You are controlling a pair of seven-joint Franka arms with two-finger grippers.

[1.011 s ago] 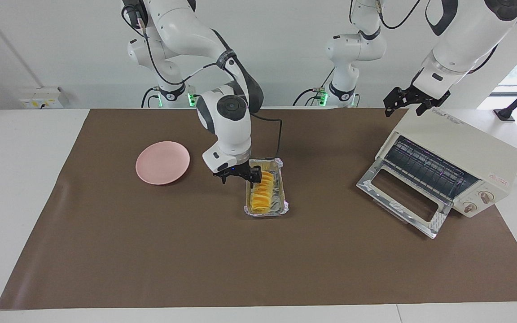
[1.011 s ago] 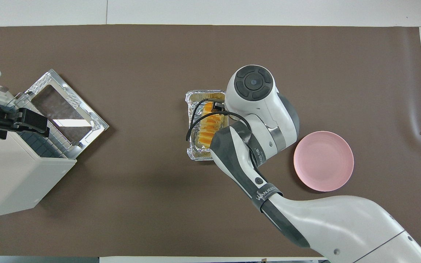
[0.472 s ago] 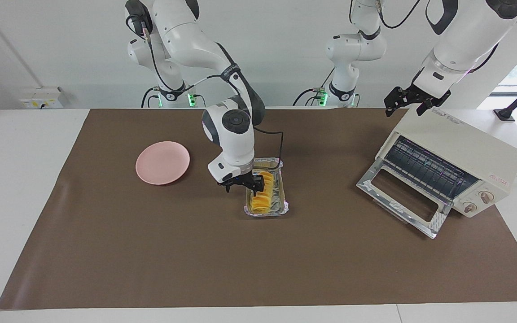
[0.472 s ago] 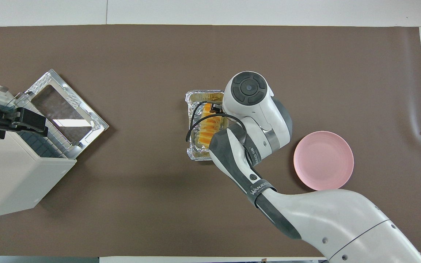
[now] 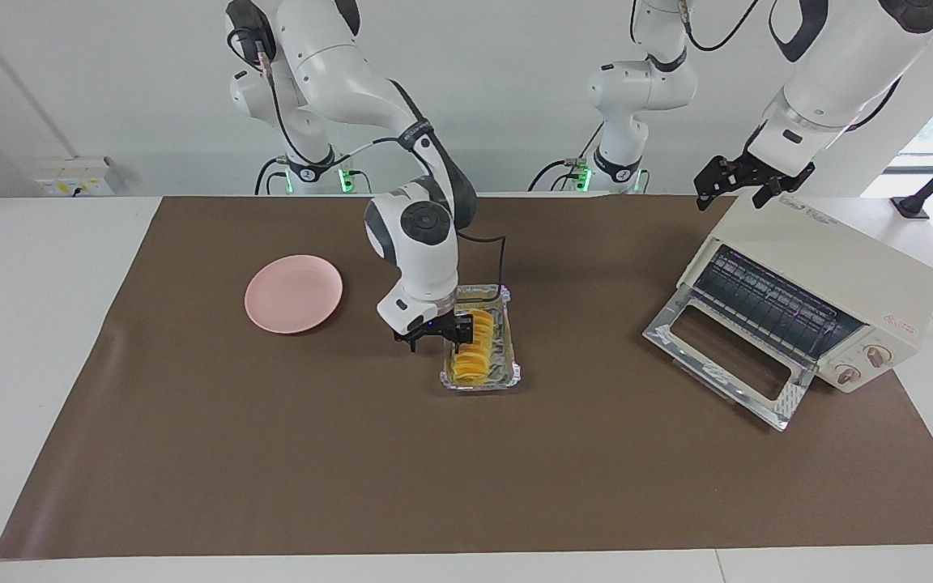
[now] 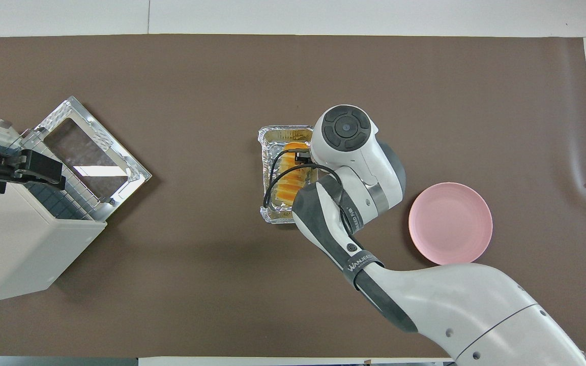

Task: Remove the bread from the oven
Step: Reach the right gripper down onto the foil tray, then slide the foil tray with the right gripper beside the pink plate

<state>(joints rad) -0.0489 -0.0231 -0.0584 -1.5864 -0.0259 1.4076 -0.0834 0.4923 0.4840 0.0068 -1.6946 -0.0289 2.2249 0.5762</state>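
The bread (image 5: pixel 473 350) is a ridged golden-yellow loaf lying in a crinkled foil tray (image 5: pixel 507 356) mid-table, outside the oven (image 5: pixel 831 279). The oven's glass door (image 5: pixel 726 356) hangs open over an empty wire rack. My right gripper (image 5: pixel 436 334) is down at the tray's side toward the right arm's end. It is open, with one finger outside the tray wall and the other inside against the loaf. From overhead the right arm hides most of the gripper and part of the bread (image 6: pixel 287 184). My left gripper (image 5: pixel 730 190) waits open over the oven's top corner.
A pink plate (image 5: pixel 293 293) lies on the brown mat toward the right arm's end, beside the tray and a little nearer the robots. The oven (image 6: pixel 18 244) stands angled at the left arm's end, its lowered door (image 6: pixel 94 152) jutting onto the mat.
My right gripper has dropped lower onto the tray's side and shifted slightly along it, and its fingers have drawn a little closer together. The left arm has held still.
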